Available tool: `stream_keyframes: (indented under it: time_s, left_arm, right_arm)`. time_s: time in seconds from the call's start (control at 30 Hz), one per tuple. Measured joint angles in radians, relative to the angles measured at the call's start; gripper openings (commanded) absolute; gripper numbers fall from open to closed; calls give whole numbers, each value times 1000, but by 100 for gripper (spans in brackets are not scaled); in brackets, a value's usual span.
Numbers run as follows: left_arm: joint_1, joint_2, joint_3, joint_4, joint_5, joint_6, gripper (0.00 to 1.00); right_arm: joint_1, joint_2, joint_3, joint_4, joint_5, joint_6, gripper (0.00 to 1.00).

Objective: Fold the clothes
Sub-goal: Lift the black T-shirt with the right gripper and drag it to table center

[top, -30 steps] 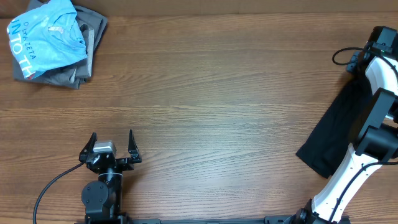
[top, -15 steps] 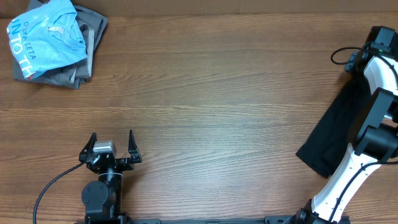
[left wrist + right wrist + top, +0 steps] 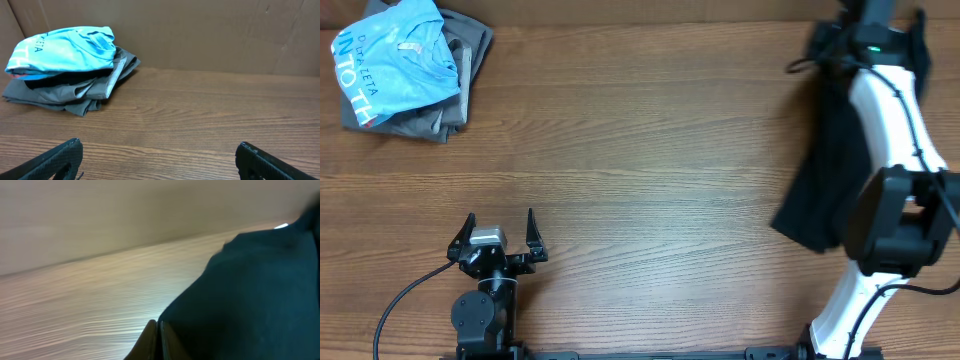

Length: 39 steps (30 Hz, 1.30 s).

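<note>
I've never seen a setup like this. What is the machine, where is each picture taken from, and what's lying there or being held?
Two robot arms sit at a wooden table. The wide picture looks straight down from above; the other two come from small cameras on each wrist. The left hand rests near the front edge, open and empty. Its camera faces a light blue shirt piled on grey garments in the far left corner. The right hand, reaching far across, is shut on a black garment that trails back under its arm. Its own picture is blurred.
</note>
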Motion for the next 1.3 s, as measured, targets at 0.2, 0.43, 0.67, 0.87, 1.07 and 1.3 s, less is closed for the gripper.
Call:
stream_keyframes:
  time_s: [0.2, 0.43, 0.67, 0.87, 1.07, 1.3]
  left_arm:
    - [0, 0, 0, 0, 0, 0, 100]
    - [0, 0, 0, 0, 0, 0, 100]
    - [0, 0, 0, 0, 0, 0, 100]
    - [0, 0, 0, 0, 0, 0, 100]
    - [0, 0, 0, 0, 0, 0, 100]
    - [0, 0, 0, 0, 0, 0, 100]
  right_arm:
    - [230, 8, 1, 50, -146, 100, 4]
    - [540, 24, 1, 104, -203, 224, 4]
    - [793, 48, 1, 110, -204, 276, 25]
    - [800, 48, 1, 83, -157, 290, 83]
    - [636, 30, 1, -18, -108, 286, 100]
    - [413, -14, 1, -41, -101, 287, 100]
